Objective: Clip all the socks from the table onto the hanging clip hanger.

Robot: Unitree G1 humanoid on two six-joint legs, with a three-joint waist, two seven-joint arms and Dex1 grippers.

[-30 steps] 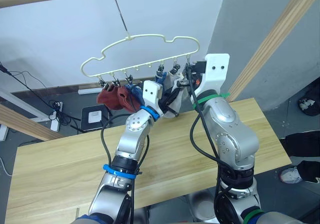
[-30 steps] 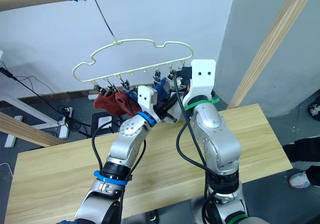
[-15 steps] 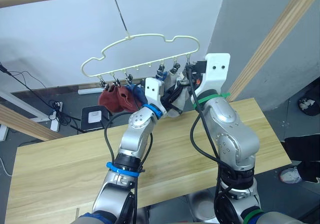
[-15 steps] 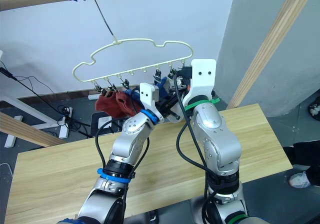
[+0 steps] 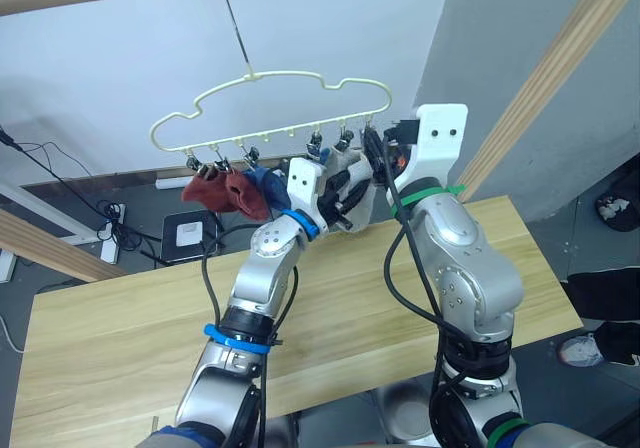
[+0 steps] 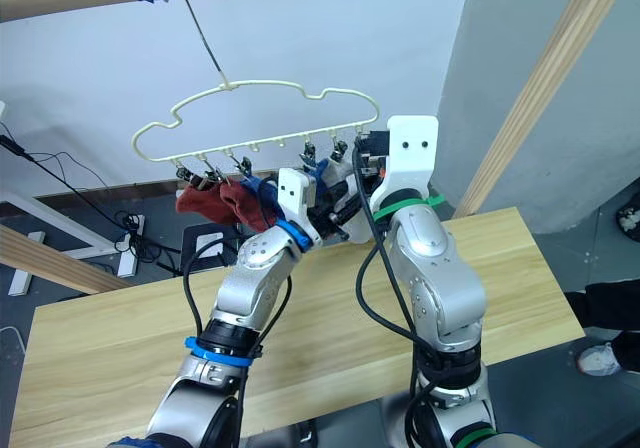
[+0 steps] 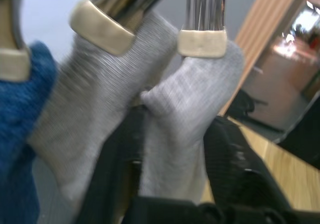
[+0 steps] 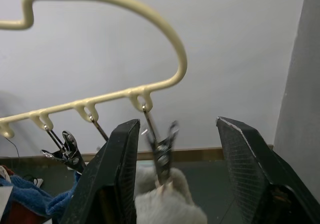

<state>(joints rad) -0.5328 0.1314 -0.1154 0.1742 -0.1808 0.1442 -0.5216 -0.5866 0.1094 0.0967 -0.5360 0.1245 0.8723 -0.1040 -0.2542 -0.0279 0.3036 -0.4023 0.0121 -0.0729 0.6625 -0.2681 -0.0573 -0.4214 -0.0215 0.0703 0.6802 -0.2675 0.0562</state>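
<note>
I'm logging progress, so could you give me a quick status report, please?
Right gripper open around the end clip. Left gripper opening around grey sock, clipped. Clip hanger holds red, blue, grey socks. Nothing obstructing.

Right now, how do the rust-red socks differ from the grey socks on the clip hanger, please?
The rust-red socks hang at the clip hanger's left end, clear of the arms; the grey socks hang at its right end, with the right pincer open around their clip. Both pairs are clipped on.
</note>
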